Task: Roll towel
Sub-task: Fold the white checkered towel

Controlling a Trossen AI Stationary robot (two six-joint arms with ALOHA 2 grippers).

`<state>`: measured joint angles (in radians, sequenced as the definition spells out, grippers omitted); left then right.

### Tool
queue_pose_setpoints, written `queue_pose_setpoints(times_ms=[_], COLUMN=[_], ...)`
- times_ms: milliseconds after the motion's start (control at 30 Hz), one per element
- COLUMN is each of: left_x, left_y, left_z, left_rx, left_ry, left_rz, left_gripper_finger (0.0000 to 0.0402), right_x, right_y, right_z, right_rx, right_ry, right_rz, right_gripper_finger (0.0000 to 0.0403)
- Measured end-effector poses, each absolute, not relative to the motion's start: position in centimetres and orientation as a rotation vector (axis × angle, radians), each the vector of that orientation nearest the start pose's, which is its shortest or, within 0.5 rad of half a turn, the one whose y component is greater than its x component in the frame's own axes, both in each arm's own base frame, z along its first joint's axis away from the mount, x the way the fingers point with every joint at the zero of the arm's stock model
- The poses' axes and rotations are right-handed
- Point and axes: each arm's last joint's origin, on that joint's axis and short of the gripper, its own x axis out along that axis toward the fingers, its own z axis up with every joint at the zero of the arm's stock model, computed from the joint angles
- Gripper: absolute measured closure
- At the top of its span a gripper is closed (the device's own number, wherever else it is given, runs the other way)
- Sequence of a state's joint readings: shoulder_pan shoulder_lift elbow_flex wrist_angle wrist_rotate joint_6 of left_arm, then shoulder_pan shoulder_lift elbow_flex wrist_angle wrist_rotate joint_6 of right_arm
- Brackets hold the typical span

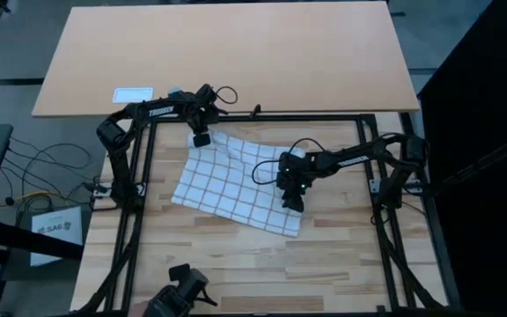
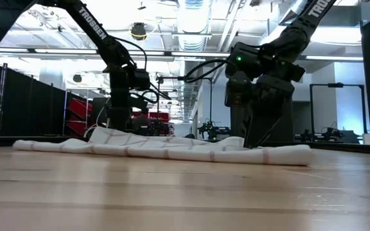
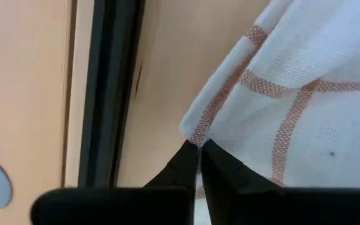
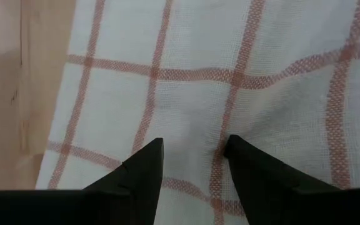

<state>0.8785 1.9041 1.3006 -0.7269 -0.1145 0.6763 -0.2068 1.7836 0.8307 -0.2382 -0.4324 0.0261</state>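
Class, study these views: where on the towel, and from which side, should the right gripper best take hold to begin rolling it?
Probably the edge of the towel nearest the right gripper, approached from above. The cloth lies nearly flat on the table, so only a free edge gives the open fingers something to pinch. The left gripper is already shut on the far corner.

You look straight down from overhead, level across the table (image 2: pixel 185 192) from its edge, and closely past each wrist; all share the towel (image 1: pixel 236 183).

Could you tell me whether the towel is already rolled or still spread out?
Spread out: the towel lies open and mostly flat on the table, grid visible, no roll formed, though the low view shows wrinkles.
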Motion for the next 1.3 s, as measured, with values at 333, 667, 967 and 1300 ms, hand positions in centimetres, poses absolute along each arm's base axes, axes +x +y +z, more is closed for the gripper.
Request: queue_pose_setpoints(times_ms=[333, 667, 967, 1300], left_x=[23.6, 26.3, 24.7, 21.6], left_y=[25.6, 22.8, 21.0, 21.6], left_z=[18.2, 21.7, 21.4, 21.5], left_rx=[-0.176, -0.329, -0.413, -0.246], left_ry=[1.592, 1.588, 1.557, 1.339], left_rz=[0.270, 0.204, 0.126, 0.378], left_gripper_finger=[0.0361, 0.0348, 0.0359, 0.0365], right_x=[30.2, 32.1, 37.9, 40.6], right_y=[-7.1, -12.7, -20.1, -24.1], right_z=[13.1, 16.2, 16.3, 16.0], right_rx=[0.379, 0.337, 0.488, 0.544], right_ry=[1.075, 0.907, 0.822, 0.990], right_rz=[0.107, 0.016, -0.128, -0.156], right_gripper_finger=[0.0235, 0.0235, 0.0235, 0.0235])
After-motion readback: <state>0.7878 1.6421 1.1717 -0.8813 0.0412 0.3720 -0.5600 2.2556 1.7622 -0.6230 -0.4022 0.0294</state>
